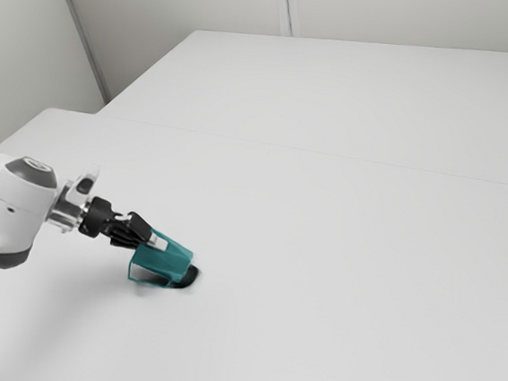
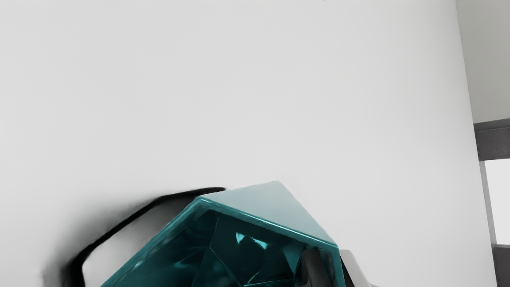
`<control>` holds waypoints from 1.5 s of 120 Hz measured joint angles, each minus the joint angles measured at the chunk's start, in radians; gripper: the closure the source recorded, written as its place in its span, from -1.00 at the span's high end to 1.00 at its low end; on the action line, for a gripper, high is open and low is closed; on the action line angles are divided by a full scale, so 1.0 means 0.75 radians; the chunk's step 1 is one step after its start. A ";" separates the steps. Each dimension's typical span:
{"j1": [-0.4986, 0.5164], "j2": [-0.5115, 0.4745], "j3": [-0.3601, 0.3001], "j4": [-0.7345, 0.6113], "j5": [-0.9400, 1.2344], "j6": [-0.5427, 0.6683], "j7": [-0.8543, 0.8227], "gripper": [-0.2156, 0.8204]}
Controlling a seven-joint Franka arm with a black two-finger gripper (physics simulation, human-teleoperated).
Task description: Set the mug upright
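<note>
Mug, teal, faceted [image 1: 164,259]; tilted, not upright.
Location: low at the table [image 1: 320,251], contact uncertain. End effector [image 2: 338,266]: closed to about wall thickness, one finger inside, one outside, gripping the mug near its rim. Handling, presumed: light, rigid, smooth; may pivot or slip. Suggested hold: same wall, deeper bite.

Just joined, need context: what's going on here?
The arm's gripper is shut on the mug by its wall, one finger inside and the other outside. The mug is tilted, mouth toward the gripper, so it isn't upright at this moment. Whether it touches the table, I can't tell.
</note>
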 joint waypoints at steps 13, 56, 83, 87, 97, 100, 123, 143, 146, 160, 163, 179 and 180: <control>-0.011 -0.005 -0.001 0.009 -0.003 0.000 0.004 -0.88; -0.030 -0.041 -0.180 0.126 0.204 0.060 -0.129 -0.92; -0.031 -0.010 -0.290 0.286 0.766 0.092 -0.398 -0.93; -0.031 -0.002 -0.306 0.293 0.835 0.098 -0.442 -0.93; -0.036 0.014 -0.341 0.298 0.989 0.122 -0.550 -0.93; -0.040 0.022 -0.347 0.299 1.032 0.129 -0.582 -0.93; -0.048 0.054 -0.410 0.304 1.337 0.181 -0.830 -0.93; -0.057 0.067 -0.428 0.313 1.487 0.211 -1.018 -0.93; -0.055 0.072 -0.429 0.314 1.502 0.219 -1.043 -0.93; -0.046 0.102 -0.430 0.315 1.546 0.251 -1.146 -0.93; -0.044 0.107 -0.430 0.315 1.551 0.256 -1.166 -0.93; -0.036 0.146 -0.429 0.315 1.568 0.287 -1.259 -0.93; -0.036 0.147 -0.428 0.315 1.568 0.288 -1.264 -0.93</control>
